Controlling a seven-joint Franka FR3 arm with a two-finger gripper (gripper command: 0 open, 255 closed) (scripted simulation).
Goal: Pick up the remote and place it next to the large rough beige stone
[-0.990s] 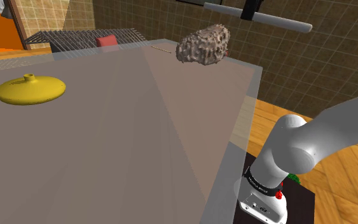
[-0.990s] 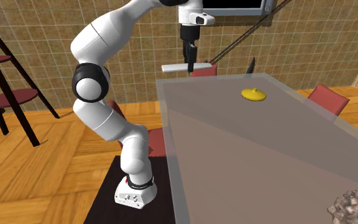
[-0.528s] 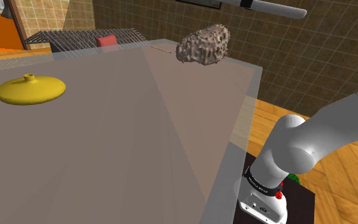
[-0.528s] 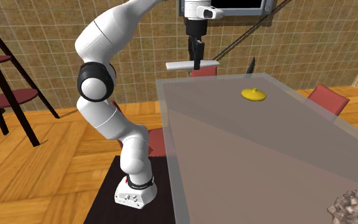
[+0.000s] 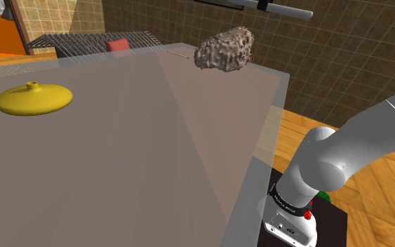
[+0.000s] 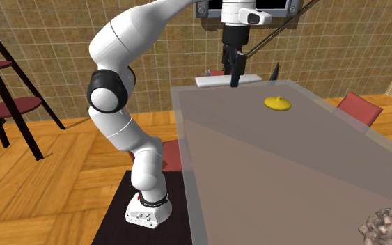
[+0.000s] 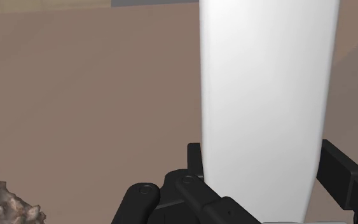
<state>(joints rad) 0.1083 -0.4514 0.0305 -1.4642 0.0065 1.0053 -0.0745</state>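
A long, plain white remote (image 6: 212, 81) hangs level in the air, and my black gripper (image 6: 234, 80) is shut on it above the far end of the grey table (image 6: 271, 160). In the wrist view the remote (image 7: 266, 95) runs between the fingers (image 7: 339, 172), with the gripper (image 7: 266, 175) clasping it. In the shoulder view the remote (image 5: 290, 10) and gripper (image 5: 264, 4) sit at the upper edge, above and right of the rough beige stone (image 5: 223, 49). The stone (image 6: 386, 228) lies on the table's near corner in the second exterior view and also shows past the fingers as stone (image 7: 2, 200).
A flat yellow lidded dish (image 5: 33, 98) rests on the table at the shoulder view's left, dish (image 6: 277, 104). Red chairs (image 6: 358, 108) stand around the table, and a wire rack (image 5: 90, 43) lies behind it. A dark stool (image 6: 13, 104) stands on the wood floor.
The gripper has carried the remote toward the second exterior view's right, from beside the table's edge to over its far end. In the shoulder view the remote has shifted up and left.
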